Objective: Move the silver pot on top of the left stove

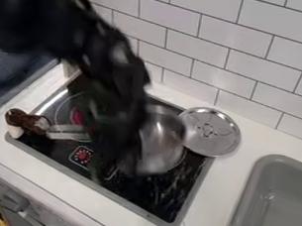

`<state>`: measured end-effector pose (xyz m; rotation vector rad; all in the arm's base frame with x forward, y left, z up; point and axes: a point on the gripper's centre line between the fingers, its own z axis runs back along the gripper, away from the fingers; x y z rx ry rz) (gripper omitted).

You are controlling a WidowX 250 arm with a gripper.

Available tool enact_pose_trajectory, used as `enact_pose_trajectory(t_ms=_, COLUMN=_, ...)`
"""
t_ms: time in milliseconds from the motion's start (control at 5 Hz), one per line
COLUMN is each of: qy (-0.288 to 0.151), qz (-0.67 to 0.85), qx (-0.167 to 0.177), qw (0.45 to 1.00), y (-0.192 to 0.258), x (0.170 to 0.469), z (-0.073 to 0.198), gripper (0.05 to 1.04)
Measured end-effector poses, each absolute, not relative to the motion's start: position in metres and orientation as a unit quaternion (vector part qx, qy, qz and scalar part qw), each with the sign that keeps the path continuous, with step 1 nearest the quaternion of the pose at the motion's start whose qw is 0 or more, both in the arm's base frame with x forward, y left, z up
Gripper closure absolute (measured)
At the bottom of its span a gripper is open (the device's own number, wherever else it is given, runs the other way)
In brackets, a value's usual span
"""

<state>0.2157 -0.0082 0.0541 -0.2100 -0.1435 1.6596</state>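
The black gripper, blurred, hangs low over the middle of the black stove top. Just to its right stands the silver pot, on the right part of the stove, its left side hidden behind the gripper and arm. Whether the two touch I cannot tell. The left burner shows as a thin ring with a red patch, partly covered by the arm.
A round silver lid lies right of the pot, over the stove's edge. A brown and white object with a pale handle lies across the stove's left side. The grey sink is at the right, the tiled wall behind.
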Motion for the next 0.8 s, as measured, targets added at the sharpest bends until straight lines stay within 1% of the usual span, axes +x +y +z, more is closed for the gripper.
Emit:
enact_pose_trajectory(t_ms=200, qy=-0.066, qz=0.785, qx=-0.111, qw=0.605, y=0.019, x=0.247, z=0.073, gripper=1.004)
enact_pose_trajectory(t_ms=400, qy=-0.065, qz=0.832, qx=-0.102, qw=0.542, y=0.044, x=0.291, z=0.069, gripper=1.004)
enact_pose_trajectory(t_ms=600, qy=-0.066, qz=0.862, qx=-0.085, qw=0.495, y=0.068, x=0.324, z=0.059, gripper=1.004)
enact_pose_trajectory(t_ms=800, qy=-0.073, qz=0.878, qx=-0.067, qw=0.468, y=0.086, x=0.333, z=0.047, gripper=1.004)
